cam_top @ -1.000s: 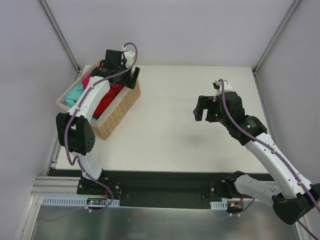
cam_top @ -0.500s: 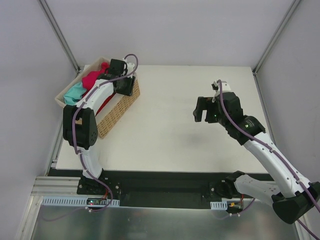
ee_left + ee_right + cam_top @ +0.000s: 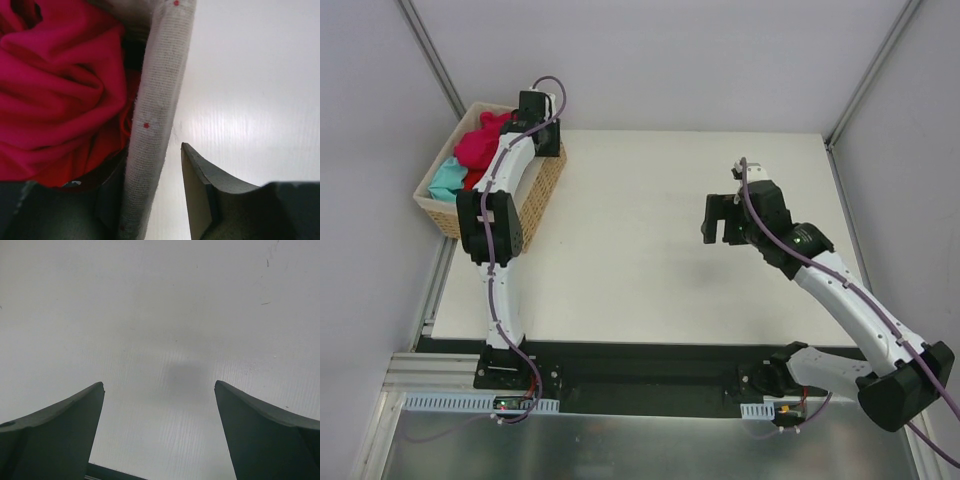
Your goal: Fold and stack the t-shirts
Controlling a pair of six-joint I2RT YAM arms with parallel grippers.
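The t-shirts lie crumpled in a tan wicker basket (image 3: pixel 545 188) at the table's far left: a magenta-pink one (image 3: pixel 480 145) on top, a teal one (image 3: pixel 445 180) at the left, red cloth (image 3: pixel 473 180) between them. In the left wrist view the magenta-pink t-shirt (image 3: pixel 55 90) fills the left side. My left gripper (image 3: pixel 540 122) is shut on the basket's white-lined rim (image 3: pixel 157 100), one finger inside the basket and one outside. My right gripper (image 3: pixel 717 218) hovers open over bare table, nothing between its fingers (image 3: pixel 75 410).
The basket overhangs the table's left edge, close to the left wall and the metal corner post (image 3: pixel 440 70). The white tabletop (image 3: pixel 650 250) stretches between the two arms. The right wall stands just past the table's right edge.
My left gripper closed on the basket's rim and dragged the basket left and back toward the corner. The right gripper shifted slightly left and stayed open.
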